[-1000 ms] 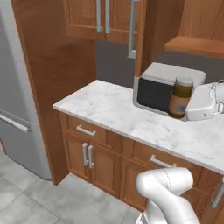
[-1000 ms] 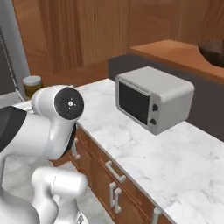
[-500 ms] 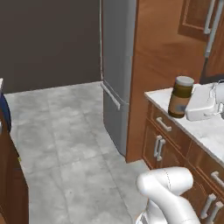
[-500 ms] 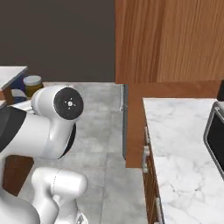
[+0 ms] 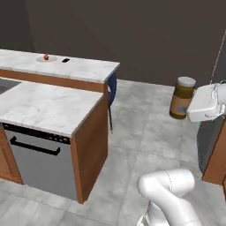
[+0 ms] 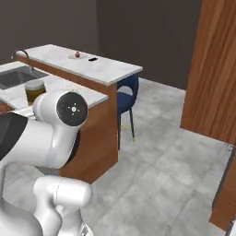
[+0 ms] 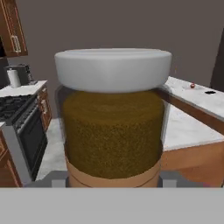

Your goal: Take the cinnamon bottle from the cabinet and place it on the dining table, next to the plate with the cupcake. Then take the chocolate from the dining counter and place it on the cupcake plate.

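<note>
Hand view: cinnamon bottle [image 7: 113, 118] between claw [image 7: 113, 181] fingers (upright)

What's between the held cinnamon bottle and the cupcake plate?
The cinnamon bottle is held upright in the gripper, over open floor. The cupcake plate sits far off on the raised dining counter; a blue chair stands at that counter's near end. The lower counter also intervenes.

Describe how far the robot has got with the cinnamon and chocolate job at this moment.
Done: the cinnamon bottle is out of the cabinet. In hand: the gripper holds it upright above the floor. Left: set it beside the cupcake plate on the raised counter, then put the dark chocolate on that plate.
</note>
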